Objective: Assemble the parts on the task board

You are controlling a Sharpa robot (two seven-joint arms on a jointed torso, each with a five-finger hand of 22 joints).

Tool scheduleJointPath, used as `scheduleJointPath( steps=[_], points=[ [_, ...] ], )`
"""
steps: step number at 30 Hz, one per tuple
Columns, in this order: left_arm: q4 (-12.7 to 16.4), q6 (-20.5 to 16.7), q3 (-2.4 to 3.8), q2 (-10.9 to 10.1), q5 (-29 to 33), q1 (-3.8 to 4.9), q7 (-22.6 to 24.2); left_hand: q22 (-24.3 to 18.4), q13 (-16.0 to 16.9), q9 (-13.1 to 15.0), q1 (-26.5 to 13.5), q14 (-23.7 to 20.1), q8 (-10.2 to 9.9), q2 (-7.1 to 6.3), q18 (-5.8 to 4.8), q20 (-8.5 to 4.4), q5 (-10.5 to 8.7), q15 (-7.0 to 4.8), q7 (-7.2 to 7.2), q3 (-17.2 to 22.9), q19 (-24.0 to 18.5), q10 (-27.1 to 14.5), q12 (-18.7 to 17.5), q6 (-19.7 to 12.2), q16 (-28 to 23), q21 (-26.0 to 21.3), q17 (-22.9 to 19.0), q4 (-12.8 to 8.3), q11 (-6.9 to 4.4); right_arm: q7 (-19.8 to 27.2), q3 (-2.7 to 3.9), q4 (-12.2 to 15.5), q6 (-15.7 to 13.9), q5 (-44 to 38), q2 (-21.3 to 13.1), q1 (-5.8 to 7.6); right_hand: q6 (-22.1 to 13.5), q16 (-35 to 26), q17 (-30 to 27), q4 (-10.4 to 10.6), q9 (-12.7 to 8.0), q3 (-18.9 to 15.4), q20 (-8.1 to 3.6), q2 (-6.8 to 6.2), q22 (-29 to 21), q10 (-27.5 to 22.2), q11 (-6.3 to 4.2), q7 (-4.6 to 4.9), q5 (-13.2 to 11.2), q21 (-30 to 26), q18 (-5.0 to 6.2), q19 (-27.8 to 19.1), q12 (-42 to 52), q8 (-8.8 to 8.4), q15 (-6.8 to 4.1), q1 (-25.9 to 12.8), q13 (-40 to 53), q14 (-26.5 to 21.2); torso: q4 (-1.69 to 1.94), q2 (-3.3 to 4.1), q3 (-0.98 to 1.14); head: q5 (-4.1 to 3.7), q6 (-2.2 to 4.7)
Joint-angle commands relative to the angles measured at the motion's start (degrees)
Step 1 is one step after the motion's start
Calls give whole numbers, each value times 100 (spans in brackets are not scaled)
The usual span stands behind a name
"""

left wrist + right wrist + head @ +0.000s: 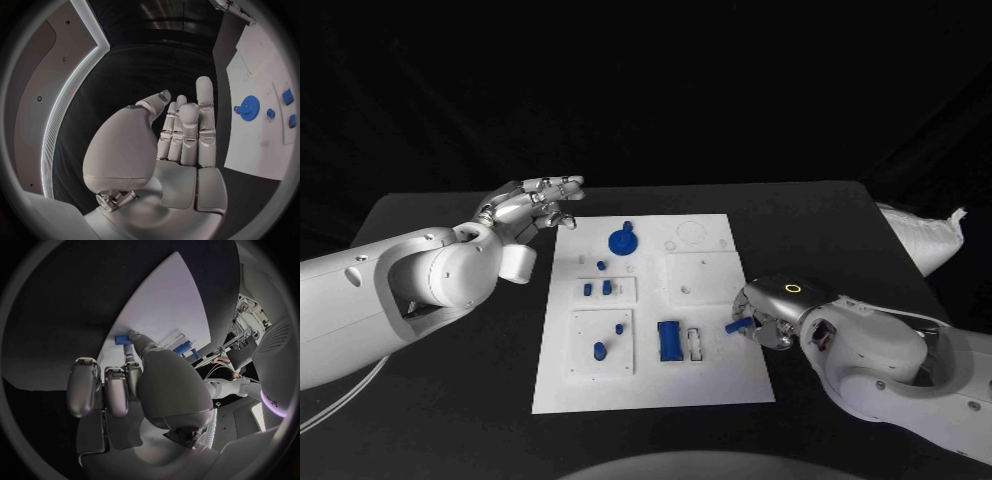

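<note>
White task board (718, 385) lies between the hands. Right hand (764, 322), at its near right edge, pinches a blue part (734, 325). Left hand (531, 208) hovers released beyond its far left corner, near a blue gear (623, 240).

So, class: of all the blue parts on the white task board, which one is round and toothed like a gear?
The blue gear at the board's far end, nearest the left hand. It is a toothed disc; the other blue parts are small blocks or pegs.

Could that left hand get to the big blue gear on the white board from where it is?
Probably yes. The left hand hovers open beside the task board's far corner, and nothing stands between it and the blue gear.
</note>
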Motion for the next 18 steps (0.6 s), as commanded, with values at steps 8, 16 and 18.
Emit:
scheduleJointPath(
  steps=[8, 16, 18],
  points=[
    [26, 101, 2, 5, 10, 2, 21, -6, 8, 2, 3, -54, 39, 42, 60, 18, 20, -5, -8, -28, -4, -42, 8, -32, -23, -16, -8, 0, 14, -118, -83, -58, 17, 400, 13, -92, 204, 46, 1144, 43, -3, 1020, 17, -217, 67, 151, 26, -36, 283, 69, -70, 22, 40, -128, 20, -808, 417, 530, -1, -14, 2, 22, -16],
    [23, 101, 2, 15, 10, 1, 26, -6, 8, 2, 3, -54, 39, 42, 60, 18, 20, -5, -8, -28, -4, -42, 8, -32, -23, -16, -8, 0, 14, -109, -69, 161, -494, 1016, -72, -66, 286, 69, 1182, 181, 8, 1151, 4, -326, 126, 188, 16, -62, 150, 104, -78, 43, 85, -152, 7, -1153, 452, 539, 1, -1, -2, 11, -2],
    [23, 97, 2, 16, 10, 1, 27, -6, 8, 2, 3, -54, 39, 42, 60, 18, 20, -5, -8, -28, -4, -42, 8, -32, -23, -16, -8, 0, 14, -106, -65, 207, -596, 1221, -93, -49, 305, 73, 1188, 226, 10, 1147, 0, -354, 136, 196, 11, -69, 127, 111, -80, 47, 97, -155, 4, -1233, 460, 541, -1, -1, 1, 14, -1]
  ],
)
